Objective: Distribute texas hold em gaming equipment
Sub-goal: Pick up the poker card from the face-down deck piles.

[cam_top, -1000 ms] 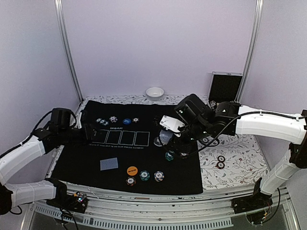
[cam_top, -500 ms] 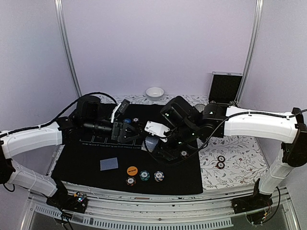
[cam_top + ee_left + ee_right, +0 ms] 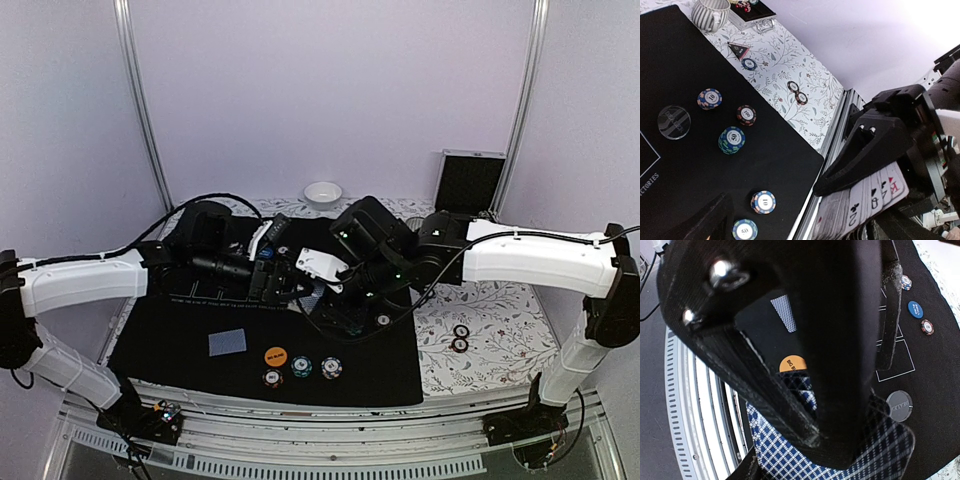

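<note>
My right gripper (image 3: 322,296) is shut on a deck of playing cards (image 3: 790,450) with blue-checked backs, held above the middle of the black mat (image 3: 180,345). In the left wrist view the deck's fanned faces (image 3: 875,197) show under the right gripper's black finger. My left gripper (image 3: 285,287) is open right beside the deck, and the cards sit in its gap near one finger. One card (image 3: 227,342) lies face down on the mat, with an orange disc (image 3: 276,355) and three chips (image 3: 302,367) near the front edge. More chips (image 3: 732,140) lie on the mat.
A clear disc (image 3: 674,121) lies on the mat. A black triangular marker (image 3: 738,49) with a red edge and three chips (image 3: 460,338) lie on the patterned cloth at the right. A ribbed mug (image 3: 707,12), a white bowl (image 3: 323,193) and an open black case (image 3: 468,180) stand at the back.
My left arm has swung from the far left to the centre, up to the deck. My right gripper has moved left with the deck.
</note>
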Tool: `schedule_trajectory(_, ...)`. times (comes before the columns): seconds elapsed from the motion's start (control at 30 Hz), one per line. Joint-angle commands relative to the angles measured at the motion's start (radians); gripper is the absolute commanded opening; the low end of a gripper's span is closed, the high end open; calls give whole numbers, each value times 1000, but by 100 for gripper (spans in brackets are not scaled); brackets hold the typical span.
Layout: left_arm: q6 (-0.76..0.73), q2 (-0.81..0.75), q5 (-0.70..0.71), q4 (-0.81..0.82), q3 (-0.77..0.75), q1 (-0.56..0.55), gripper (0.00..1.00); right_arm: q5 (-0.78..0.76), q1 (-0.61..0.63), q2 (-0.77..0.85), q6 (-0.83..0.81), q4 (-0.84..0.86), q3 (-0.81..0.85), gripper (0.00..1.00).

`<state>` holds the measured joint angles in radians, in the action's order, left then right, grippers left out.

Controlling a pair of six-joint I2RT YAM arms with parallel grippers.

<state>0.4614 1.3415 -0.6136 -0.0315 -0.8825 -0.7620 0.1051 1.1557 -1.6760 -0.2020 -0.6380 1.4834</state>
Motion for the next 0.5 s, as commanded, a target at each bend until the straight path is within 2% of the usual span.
schedule_trajectory(0.0,-20,33,77,-60,-53,-10,91,-16,12,-20,0,14,34,4)
schedule_trajectory(0.07,-21,33,92,-82,-60,-8,89,-26,12,-20,0,9,32,4)
schedule_trajectory(0.23,-69,7,242,-198,-75,-5,85,-66,12,4,-2,8,6,4)
schedule_trajectory(0.47,-74,-16,250,-216,-72,1,84,-89,12,14,-1,6,-6,5)
